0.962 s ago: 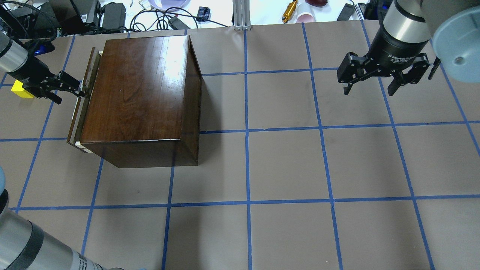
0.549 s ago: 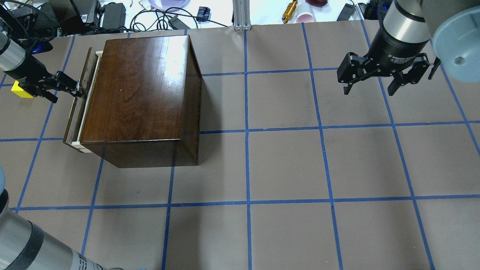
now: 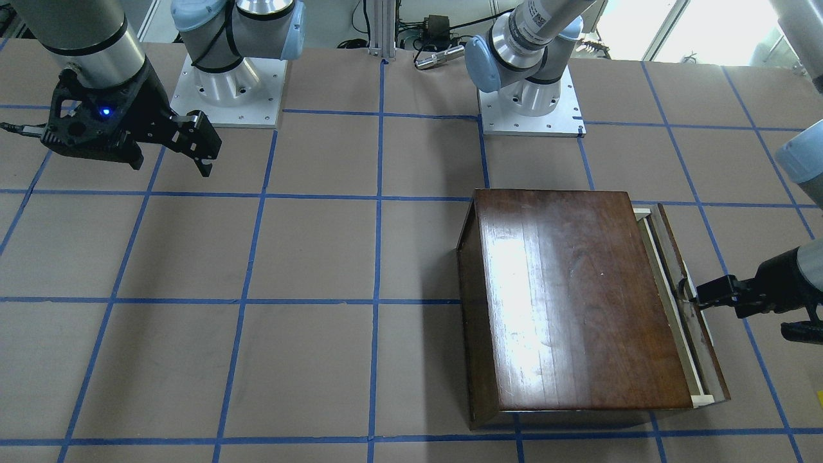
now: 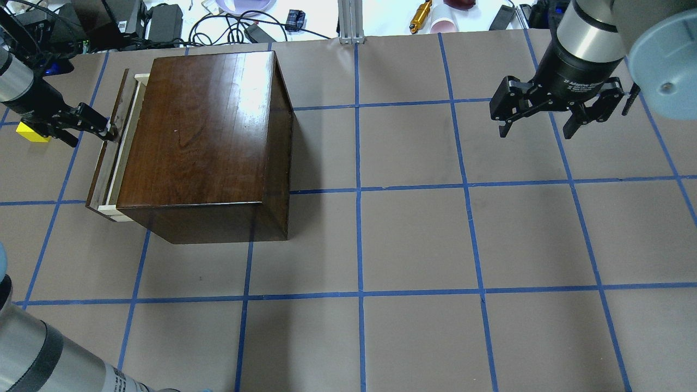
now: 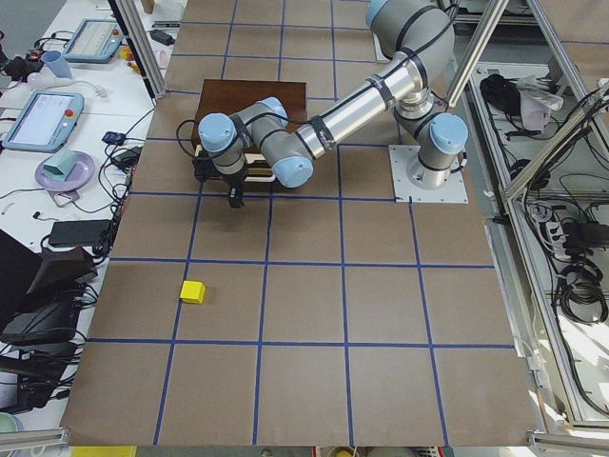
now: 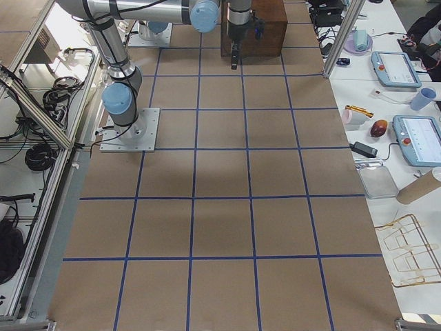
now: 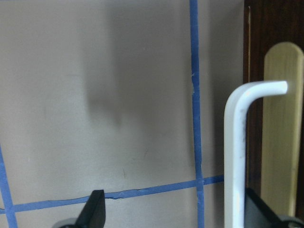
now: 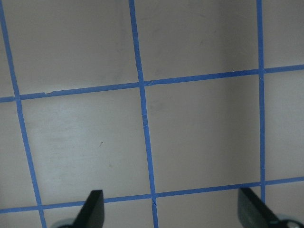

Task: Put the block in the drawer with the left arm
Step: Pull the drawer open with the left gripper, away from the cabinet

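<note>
Drawer point(image 4: 109, 163) slid further out; spread left gripper point(image 4: 93, 139) at its pull point(image 7: 235, 156), block point(image 4: 30, 132) well behind.

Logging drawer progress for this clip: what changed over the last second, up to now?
The left gripper, open with a finger hooked on the pull, drew back toward the robot's left, sliding the drawer further out of the wooden box. Nothing was grasped or released. The block, the wooden box and the open right gripper stayed put.
</note>
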